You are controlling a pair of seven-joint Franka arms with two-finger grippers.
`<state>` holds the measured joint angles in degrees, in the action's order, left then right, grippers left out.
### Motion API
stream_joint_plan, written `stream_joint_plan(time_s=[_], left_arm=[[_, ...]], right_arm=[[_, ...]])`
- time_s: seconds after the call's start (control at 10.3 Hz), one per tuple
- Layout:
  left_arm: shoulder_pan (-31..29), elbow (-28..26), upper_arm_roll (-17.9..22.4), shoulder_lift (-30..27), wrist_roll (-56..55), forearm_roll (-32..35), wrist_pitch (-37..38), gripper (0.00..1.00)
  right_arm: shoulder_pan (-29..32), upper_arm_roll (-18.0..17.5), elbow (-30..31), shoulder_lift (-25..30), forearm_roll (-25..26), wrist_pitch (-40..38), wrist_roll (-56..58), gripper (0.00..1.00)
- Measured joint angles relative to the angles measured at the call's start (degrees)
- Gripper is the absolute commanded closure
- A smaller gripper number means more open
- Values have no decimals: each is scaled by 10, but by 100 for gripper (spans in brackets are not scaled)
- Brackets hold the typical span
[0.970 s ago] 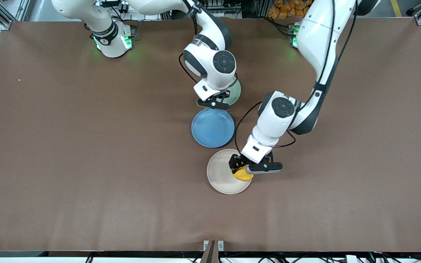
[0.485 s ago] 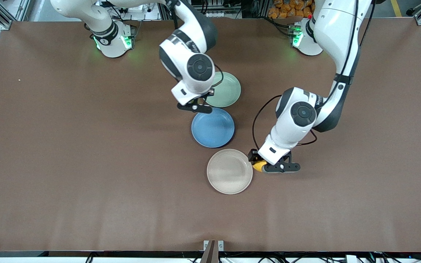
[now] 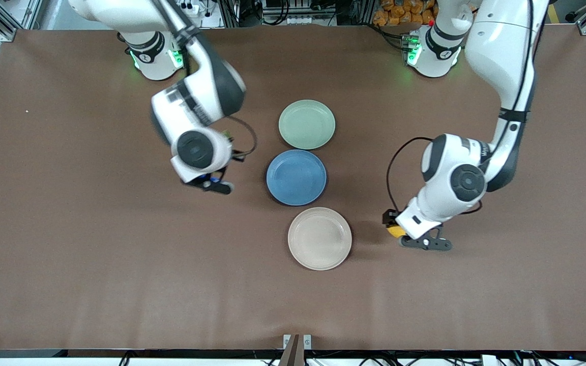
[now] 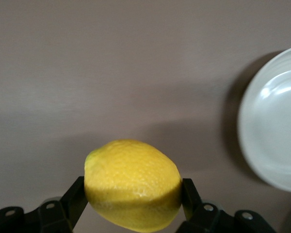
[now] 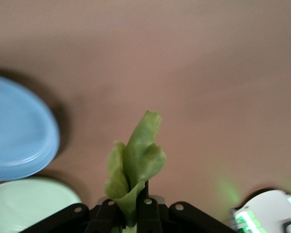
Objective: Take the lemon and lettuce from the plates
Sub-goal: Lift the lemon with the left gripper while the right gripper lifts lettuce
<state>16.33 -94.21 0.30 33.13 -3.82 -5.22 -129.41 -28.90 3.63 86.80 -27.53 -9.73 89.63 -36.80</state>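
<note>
Both picks look done; this is the carry-away step. The left gripper [image 4: 133, 213] clamps the lemon [image 4: 133, 183] over bare table beside the beige plate [image 3: 319, 238]. The right gripper [image 5: 128, 213] pinches the lettuce [image 5: 135, 165] above the table, near the blue plate [image 3: 296, 177] toward the right arm's end. Next, each likely needs a clear set-down spot, then release.

1. From high across the table [image 3: 69, 254], we look down on both arms, whose bases stand along the top edge.
2. From the left wrist, we look down close past the lemon [image 4: 132, 184] to bare tabletop, with the beige plate [image 4: 274, 121] at the frame's edge; the front view shows that plate [image 3: 319, 238] whole.
3. From the right wrist, we look close past the lettuce [image 5: 135, 162] at the blue plate [image 5: 17, 131] and green plate [image 5: 29, 206], both also in the front view.
</note>
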Motion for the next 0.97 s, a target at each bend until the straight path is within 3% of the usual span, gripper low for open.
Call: stream_joint_plan(time_s=[0.19, 0.58, 0.68, 0.78, 0.97], left_arm=[[-39, -1, 1, 0, 83, 0, 34, 100], [-81, -2, 4, 0, 185, 21, 80, 98], [-81, -2, 6, 1, 188, 40, 84, 61], [-81, -3, 7, 3, 189, 47, 86, 1], [-81, -4, 7, 15, 192, 48, 87, 0]], right_arm=[[69, 0, 3, -4, 12, -7, 61, 89], [134, 0, 13, -37, 56, -4, 83, 89], [148, 0, 13, -48, 68, 0, 89, 89], [160, 0, 13, -57, 84, 8, 95, 88], [194, 0, 14, -75, 103, 30, 105, 85]])
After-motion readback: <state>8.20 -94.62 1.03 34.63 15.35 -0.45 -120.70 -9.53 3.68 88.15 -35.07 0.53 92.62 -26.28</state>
